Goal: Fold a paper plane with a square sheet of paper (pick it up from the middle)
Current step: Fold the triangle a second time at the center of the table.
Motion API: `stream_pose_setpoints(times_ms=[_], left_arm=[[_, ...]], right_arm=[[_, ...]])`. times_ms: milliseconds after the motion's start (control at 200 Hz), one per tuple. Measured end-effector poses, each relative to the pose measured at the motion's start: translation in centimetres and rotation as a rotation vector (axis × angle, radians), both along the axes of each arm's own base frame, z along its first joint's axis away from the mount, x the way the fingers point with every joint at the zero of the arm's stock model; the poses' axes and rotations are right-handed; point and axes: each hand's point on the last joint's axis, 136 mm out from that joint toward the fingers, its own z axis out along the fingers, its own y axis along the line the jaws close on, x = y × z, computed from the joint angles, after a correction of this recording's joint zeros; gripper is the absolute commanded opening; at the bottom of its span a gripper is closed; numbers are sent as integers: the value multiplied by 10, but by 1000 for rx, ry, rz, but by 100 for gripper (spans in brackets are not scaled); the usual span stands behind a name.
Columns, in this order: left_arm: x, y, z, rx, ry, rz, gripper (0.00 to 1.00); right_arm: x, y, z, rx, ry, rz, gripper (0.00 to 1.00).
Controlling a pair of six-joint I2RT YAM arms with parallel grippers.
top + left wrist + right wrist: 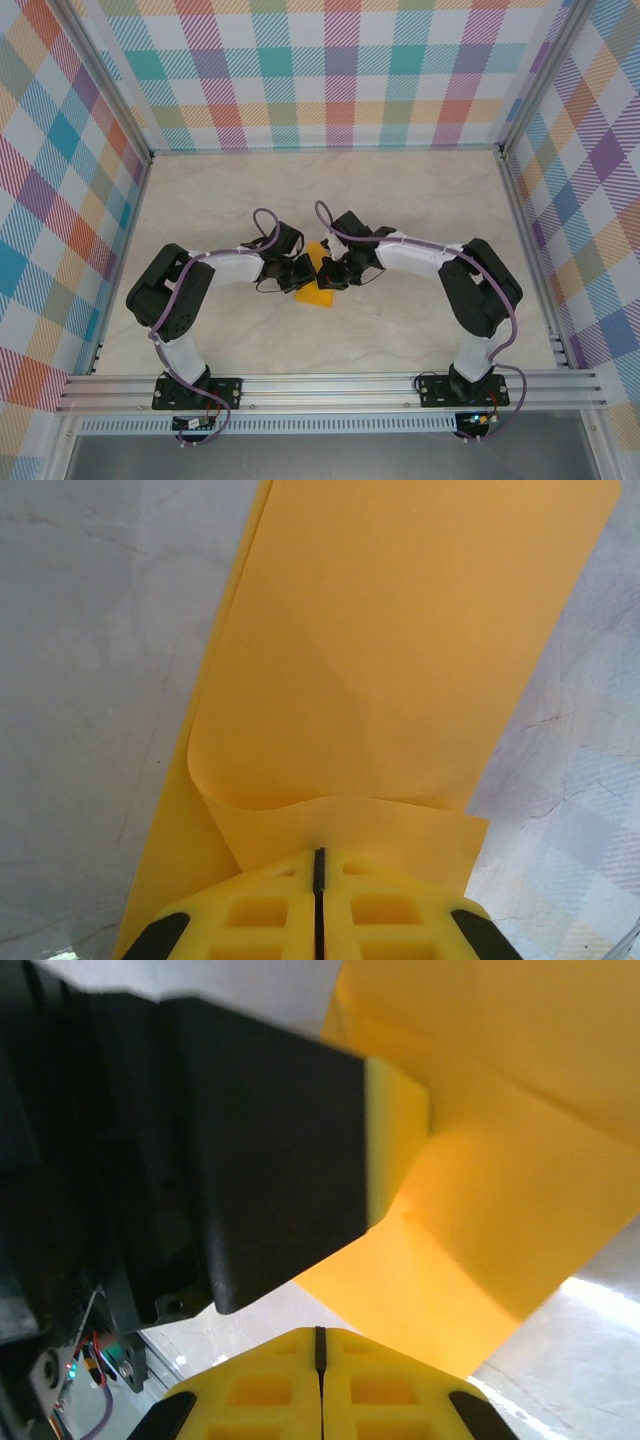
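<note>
1. Arms meet over the middle of the pale, marble-patterned worktop. The left end effector and the right end effector face each other almost tip to tip, and the square sheet of paper lies between and beneath them.
2. Seen from its own wrist, the left end effector has its two yellow fingers pressed together, with only a thin dark seam between them.
3. The orange-yellow sheet begins right at those fingertips and stretches straight ahead of them. Its layers overlap just beyond the tips, and one layer curls over along the left side. Whether a layer is nipped in the seam cannot be told.
4. The right end effector is likewise closed pad to pad, with nothing visible between its fingers.
5. The paper lies just ahead of the right end effector's tips and off to their right, bent along a sharp crease.
6. Ahead and to the left of the right end effector stands the black body of the left one. Its yellow pad touches the sheet where the crease turns.
7. Bare worktop shows on both sides of the left end effector, beyond the paper's edges.
8. Plaid walls close in the scene behind the two arms.
</note>
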Motion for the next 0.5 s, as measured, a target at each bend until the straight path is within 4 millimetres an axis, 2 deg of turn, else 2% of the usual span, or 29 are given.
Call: stream_pose_setpoints(times_ms=[500], left_arm=[[0, 0, 0, -1, 2, 3, 8]], right_arm=[[-8, -9, -36, -81, 59, -7, 3]])
